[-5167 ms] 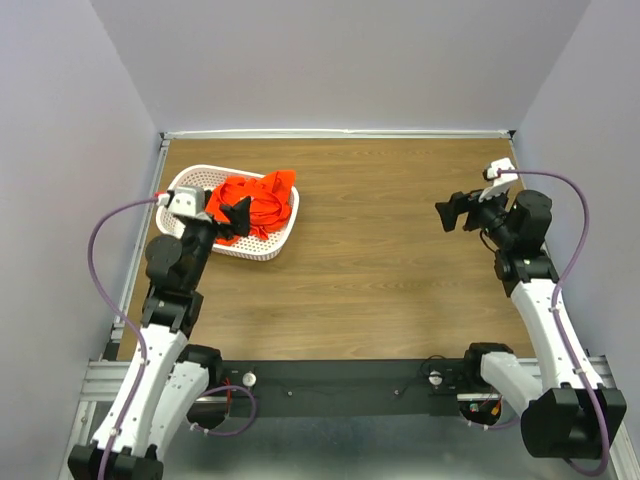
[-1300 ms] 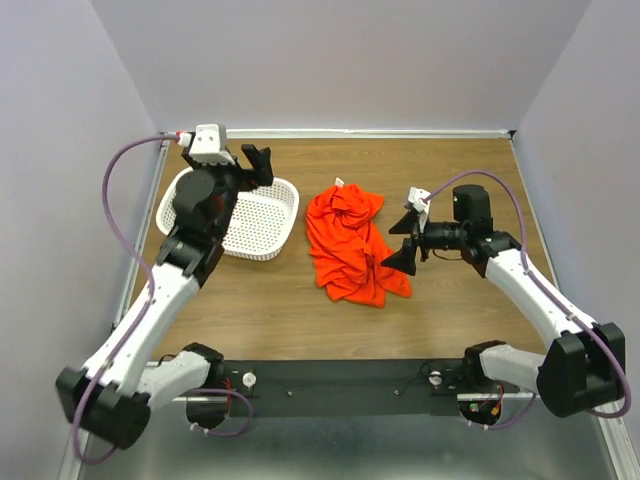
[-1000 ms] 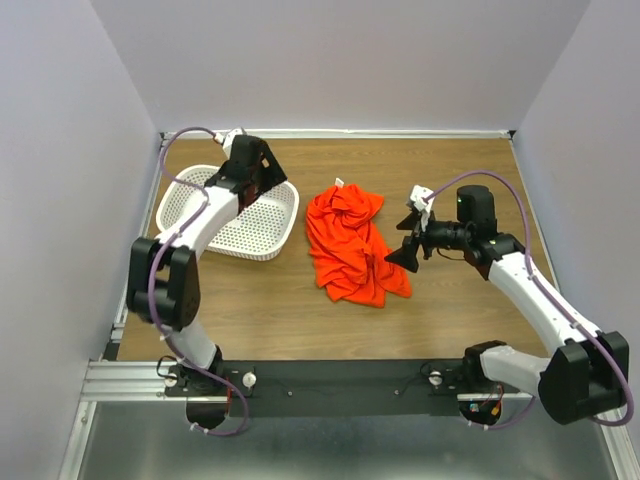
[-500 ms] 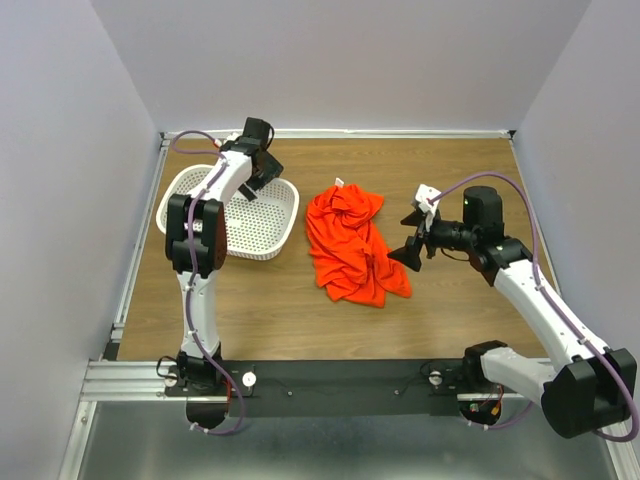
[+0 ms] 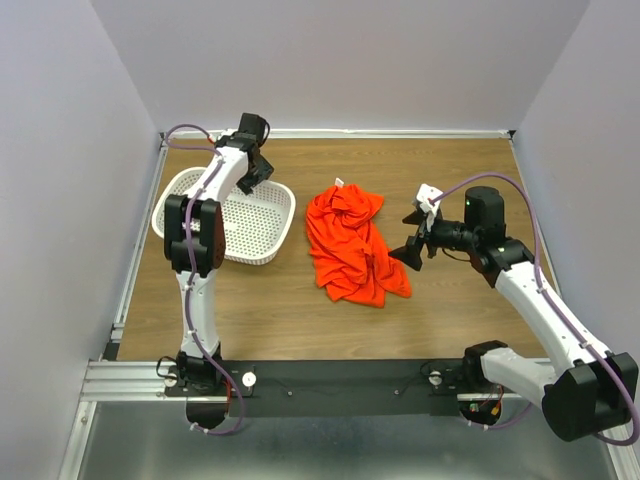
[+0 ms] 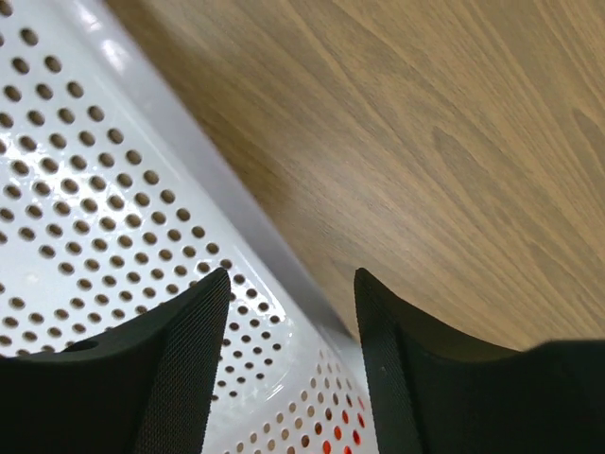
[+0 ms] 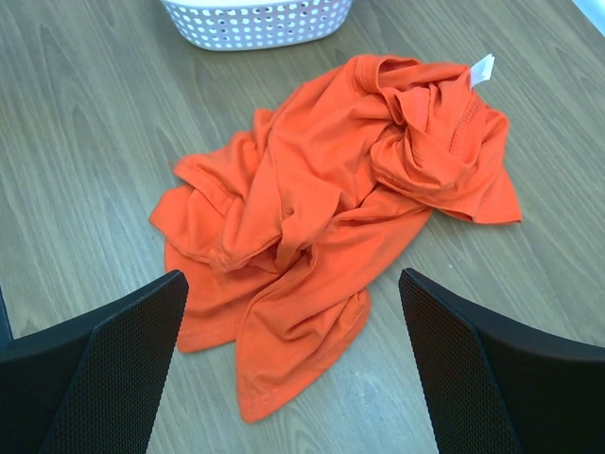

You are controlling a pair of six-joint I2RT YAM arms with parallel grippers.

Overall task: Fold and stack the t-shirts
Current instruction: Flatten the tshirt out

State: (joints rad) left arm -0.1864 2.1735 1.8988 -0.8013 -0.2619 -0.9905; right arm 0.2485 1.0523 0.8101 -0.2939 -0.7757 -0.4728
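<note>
Top external view, stock of the bench as it stands.

Item: orange-red t-shirt (image 5: 350, 245), one. It lies crumpled on the wooden table (image 5: 450, 170) near the middle, right of the basket and clear of it, unfolded and touched by neither gripper. My reading is that it sits in open space so it can be spread flat before any fold. The right wrist view shows it bunched and twisted, with the white neck label (image 7: 480, 66) at its far end.

Item: white perforated plastic basket (image 5: 232, 252), one, at the far left of the table. No garment shows inside it.

Item: left gripper (image 5: 256, 168), one, reaching to the basket's far rim. The left wrist view has its fingers (image 6: 194, 312) parted astride that rim, one over the mesh (image 6: 113, 189), the other over bare wood. No firm clamp on the plastic is visible. Probable purpose: to take the basket by its edge and shift it out of the working space.

Item: right gripper (image 5: 410, 237), one, hovering just right of the shirt and facing it, fingers (image 7: 142, 331) spread wide and holding nothing. It looks poised to pick a hem or sleeve.

Folded shirts: none. Stack: not begun.
</note>
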